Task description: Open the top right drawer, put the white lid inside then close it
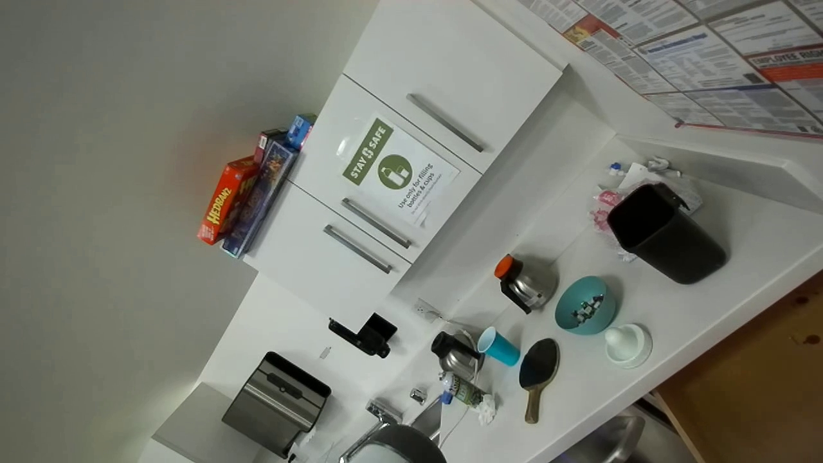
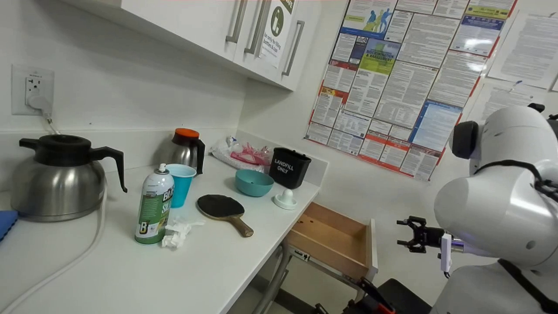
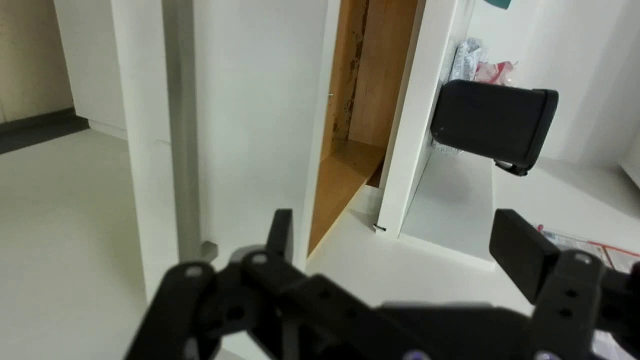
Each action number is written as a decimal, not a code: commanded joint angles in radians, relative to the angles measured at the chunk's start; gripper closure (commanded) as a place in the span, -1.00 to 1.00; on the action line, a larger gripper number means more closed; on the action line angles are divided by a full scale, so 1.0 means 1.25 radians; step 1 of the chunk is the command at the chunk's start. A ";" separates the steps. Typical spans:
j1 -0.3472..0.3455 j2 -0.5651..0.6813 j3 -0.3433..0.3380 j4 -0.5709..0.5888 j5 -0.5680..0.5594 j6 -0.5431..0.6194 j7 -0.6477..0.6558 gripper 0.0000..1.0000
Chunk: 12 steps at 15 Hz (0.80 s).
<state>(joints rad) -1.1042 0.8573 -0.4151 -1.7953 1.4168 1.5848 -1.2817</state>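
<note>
The claw (image 2: 400,233) stands wide, its black fingers (image 3: 522,255) spread well apart across the lower half of the wrist view. In an exterior view it sits right of centre, pointing left, at the end of the white arm (image 2: 484,205) that fills the right edge. Left of it there, the top right drawer (image 2: 331,233) is pulled out, brown wooden inside showing, and a gap shows between claw and drawer. The white lid (image 2: 286,203) lies up on the counter (image 2: 130,274), above the drawer in that frame, near the counter's edge; a rounded white bump (image 2: 287,193) rises from it. Just beside it I see the teal bowl (image 2: 254,184), which holds small silvery things (image 1: 588,310), and to the bowl's right the black bin (image 2: 289,168) lettered LANDFILL ONLY. Near the middle of the frame lies a paddle (image 2: 221,207), black face up; farther left come a blue cup (image 2: 181,187), a green spray can (image 2: 152,209) and crumpled tissue (image 2: 178,233), with a big steel pot (image 2: 56,187) by the left edge. In an exterior view, left of centre, game boxes (image 1: 225,199), one of them red, sit on top of the white cupboards (image 1: 443,71).
</note>
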 commanded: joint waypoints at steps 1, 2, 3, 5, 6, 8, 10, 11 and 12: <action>0.090 -0.181 -0.002 -0.177 -0.042 0.097 -0.102 -1.00; 0.116 -0.220 -0.002 -0.210 -0.056 0.114 -0.131 -1.00; 0.142 -0.257 -0.001 -0.241 -0.069 0.131 -0.155 -1.00; 0.196 -0.329 0.001 -0.304 -0.093 0.168 -0.215 -1.00; 0.223 -0.366 0.004 -0.334 -0.100 0.186 -0.243 -1.00; 0.279 -0.440 0.008 -0.396 -0.107 0.223 -0.294 -1.00; 0.346 -0.514 0.009 -0.458 -0.121 0.285 -0.332 -1.00; 0.384 -0.551 0.011 -0.486 -0.132 0.329 -0.338 -1.00; 0.421 -0.589 0.016 -0.517 -0.131 0.377 -0.350 -1.00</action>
<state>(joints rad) -0.6856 0.2985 -0.4019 -2.2960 1.2824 1.9027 -1.6756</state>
